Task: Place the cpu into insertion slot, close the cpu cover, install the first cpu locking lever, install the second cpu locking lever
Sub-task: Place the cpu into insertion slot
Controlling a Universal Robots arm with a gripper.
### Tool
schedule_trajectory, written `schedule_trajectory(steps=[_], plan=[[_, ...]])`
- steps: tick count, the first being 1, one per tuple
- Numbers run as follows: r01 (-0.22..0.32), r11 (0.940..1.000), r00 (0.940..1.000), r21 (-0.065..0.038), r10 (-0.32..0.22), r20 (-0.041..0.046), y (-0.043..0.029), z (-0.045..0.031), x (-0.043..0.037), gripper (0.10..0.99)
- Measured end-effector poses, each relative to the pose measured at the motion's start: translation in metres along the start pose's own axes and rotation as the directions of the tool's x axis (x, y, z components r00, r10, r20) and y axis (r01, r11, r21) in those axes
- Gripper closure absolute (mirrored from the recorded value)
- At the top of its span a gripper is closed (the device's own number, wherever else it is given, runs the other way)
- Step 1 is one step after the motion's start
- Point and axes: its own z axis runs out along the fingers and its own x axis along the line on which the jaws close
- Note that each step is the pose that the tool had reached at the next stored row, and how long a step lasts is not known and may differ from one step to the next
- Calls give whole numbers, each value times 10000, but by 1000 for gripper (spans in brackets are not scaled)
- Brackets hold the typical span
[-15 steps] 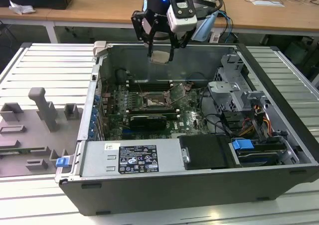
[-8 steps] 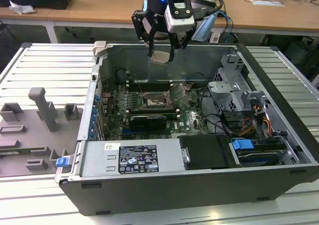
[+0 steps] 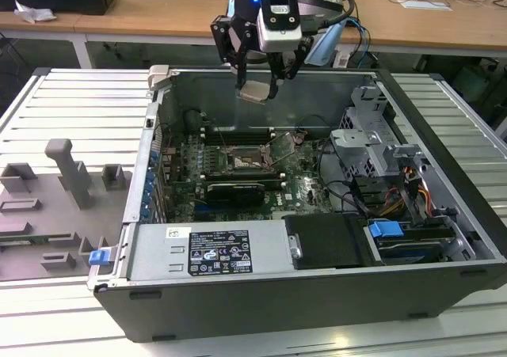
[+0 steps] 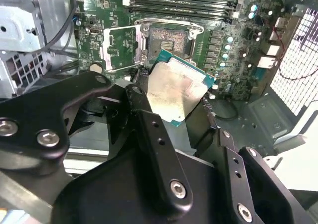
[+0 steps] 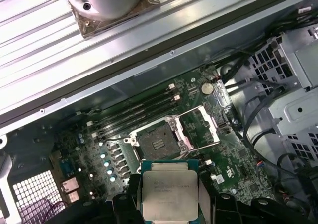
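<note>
My gripper (image 3: pixel 256 89) hangs above the open computer case, shut on the cpu (image 3: pixel 255 93), a flat square chip with a pale silver top. In both wrist views the cpu (image 4: pixel 174 87) (image 5: pixel 169 191) sits clamped by its edges between the black fingers (image 4: pixel 141 105), tilted and well above the motherboard. Below it lies the insertion slot (image 3: pixel 248 158) (image 4: pixel 169 37) (image 5: pixel 158 143), bare and uncovered. The cpu cover (image 3: pixel 283 146) (image 4: pixel 119 47) (image 5: pixel 201 127), a thin silver frame with a square window, stands swung open beside the slot. A thin wire lever stands raised from the socket frame.
Memory slots (image 5: pixel 134 112) run along the slot's far side. A black card (image 3: pixel 235 191) lies in front of the socket in the exterior view. A drive cage (image 3: pixel 368 147) and cable bundles (image 3: pixel 412 191) fill the case on the exterior view's right. Grey fixtures (image 3: pixel 67 175) stand outside.
</note>
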Motion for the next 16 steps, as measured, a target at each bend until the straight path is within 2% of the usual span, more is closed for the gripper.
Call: schedule_trajectory(steps=[4, 9, 12, 16], plan=[[-581, 9983, 9983, -10, 581, 52, 0, 4, 0, 545], [-1421, 9899, 9898, -33, 1421, 126, -1, 14, 0, 545], [-1856, 9826, 9825, -48, 1856, 163, -2, 19, 0, 545], [-2545, 9670, 9668, -75, 2546, 222, -2, 26, -1, 545]])
